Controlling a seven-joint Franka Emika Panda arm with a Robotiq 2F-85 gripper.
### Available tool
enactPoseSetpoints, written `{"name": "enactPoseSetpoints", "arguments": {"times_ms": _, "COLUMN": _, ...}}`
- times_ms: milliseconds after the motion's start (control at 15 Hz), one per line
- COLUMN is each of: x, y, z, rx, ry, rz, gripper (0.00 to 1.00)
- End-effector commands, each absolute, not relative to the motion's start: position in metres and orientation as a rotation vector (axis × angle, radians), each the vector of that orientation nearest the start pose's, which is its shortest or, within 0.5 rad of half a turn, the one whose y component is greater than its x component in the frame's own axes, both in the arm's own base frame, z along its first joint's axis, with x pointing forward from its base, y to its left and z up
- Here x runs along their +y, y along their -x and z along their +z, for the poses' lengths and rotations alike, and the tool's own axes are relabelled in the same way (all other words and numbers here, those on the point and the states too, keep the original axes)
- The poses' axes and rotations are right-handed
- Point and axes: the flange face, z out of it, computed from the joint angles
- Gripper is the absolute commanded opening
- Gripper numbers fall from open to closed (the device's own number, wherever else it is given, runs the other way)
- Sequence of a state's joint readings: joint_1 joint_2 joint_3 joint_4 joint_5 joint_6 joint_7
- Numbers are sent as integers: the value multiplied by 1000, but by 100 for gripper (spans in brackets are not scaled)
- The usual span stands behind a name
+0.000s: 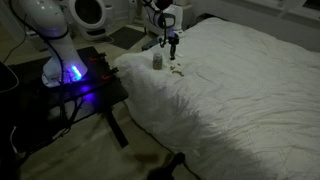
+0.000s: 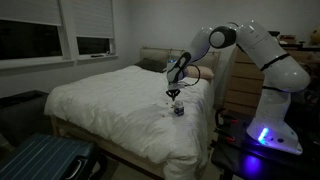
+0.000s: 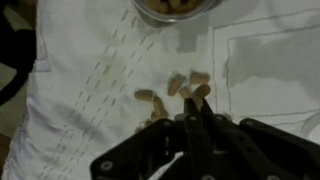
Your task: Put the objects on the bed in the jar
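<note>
**Bedroom: gripper nearly shut, low over the bits beside the jar**

Dim bedroom, with a blind-covered window [image 2: 95, 22] behind the large bed with the rumpled white quilted cover [image 2: 100, 100], which fills most of both exterior views. A white robot arm [image 2: 255, 50] rises from a base glowing blue [image 2: 265, 135] on a black stand [image 1: 75, 95] at the bedside and reaches over the near corner of the mattress.

A black two-fingered gripper [image 1: 172, 45] points straight down at the quilt. From the wrist view its fingers [image 3: 196, 112] are nearly together with a small gap between them. Their tips hover a little above the small pieces, and I cannot tell whether one is pinched between them.

A small upright greyish see-through jar [image 1: 157, 61] stands on the quilt just beside the gripper, near the edge of the bed; in an exterior view [image 2: 179, 110] it shows just under the gripper. In the wrist view only its rim [image 3: 178, 19] shows at the top edge, with a few tan pieces already lying inside.

Tiny tan bits [image 3: 175, 85] lie loose on the white fabric between the jar and the fingertips. One lies a little apart [image 3: 146, 96]. Several more sit close together by the fingertips [image 3: 200, 78]. From across the room they are only faint specks [image 1: 178, 70] next to the jar.
</note>
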State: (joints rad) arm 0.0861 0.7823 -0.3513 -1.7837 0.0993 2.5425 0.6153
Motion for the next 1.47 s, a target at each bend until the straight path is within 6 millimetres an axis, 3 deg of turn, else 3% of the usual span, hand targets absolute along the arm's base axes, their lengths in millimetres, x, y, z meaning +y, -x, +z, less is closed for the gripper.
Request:
{"name": "enactPoseSetpoints", "arguments": {"times_ms": 0, "x": -145, "y": -612, "z": 170, "rx": 1339, "ry": 3068, "rz": -57, "gripper": 2}}
{"name": "enactPoseSetpoints", "arguments": {"times_ms": 533, "x": -142, "y": -565, "z": 221, "rx": 1283, "ry": 3151, "rz": -101, "gripper": 2}}
{"name": "enactPoseSetpoints", "arguments": {"times_ms": 800, "x": -136, "y": -559, "z": 236, "rx": 1232, "ry": 3176, "rz": -111, "gripper": 2}}
{"name": "enactPoseSetpoints", "arguments": {"times_ms": 1000, "x": -123, "y": -563, "z": 239, "rx": 1167, "ry": 3191, "rz": -112, "gripper": 2}}
{"name": "enactPoseSetpoints", "arguments": {"times_ms": 1400, "x": -93, "y": -574, "z": 223, "rx": 1044, "ry": 3207, "rz": -77, "gripper": 2}}
